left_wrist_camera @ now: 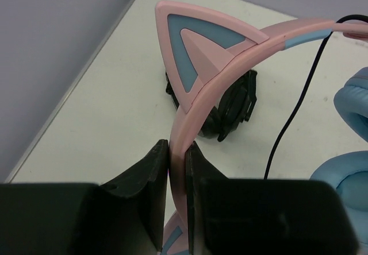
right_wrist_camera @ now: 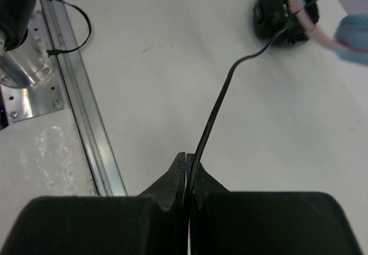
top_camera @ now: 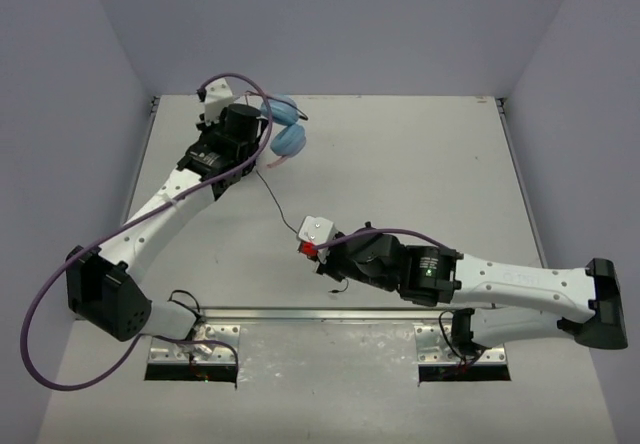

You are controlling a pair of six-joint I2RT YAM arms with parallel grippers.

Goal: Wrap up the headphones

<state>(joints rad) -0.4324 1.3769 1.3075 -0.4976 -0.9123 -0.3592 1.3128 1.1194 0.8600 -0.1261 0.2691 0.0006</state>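
Observation:
The headphones are held up over the back left of the table, with light blue ear cups [top_camera: 288, 134]. My left gripper [top_camera: 243, 129] is shut on their pink headband [left_wrist_camera: 241, 54], just below a cat ear [left_wrist_camera: 195, 48], with its fingertips [left_wrist_camera: 177, 149] pinching the band. The blue cups [left_wrist_camera: 351, 111] show at the right. The thin black cable [top_camera: 272, 192] runs from the headphones across the table to my right gripper [top_camera: 312, 244]. In the right wrist view that gripper [right_wrist_camera: 187, 157] is shut on the cable [right_wrist_camera: 215, 111], high over the table. The headphones [right_wrist_camera: 351, 37] are far off.
A black roundish object [left_wrist_camera: 230, 108] lies on the table behind the headband and also shows in the right wrist view [right_wrist_camera: 279, 11]. The metal rail and base plate [right_wrist_camera: 86, 123] run along the near edge. Walls close the table on the left, back and right.

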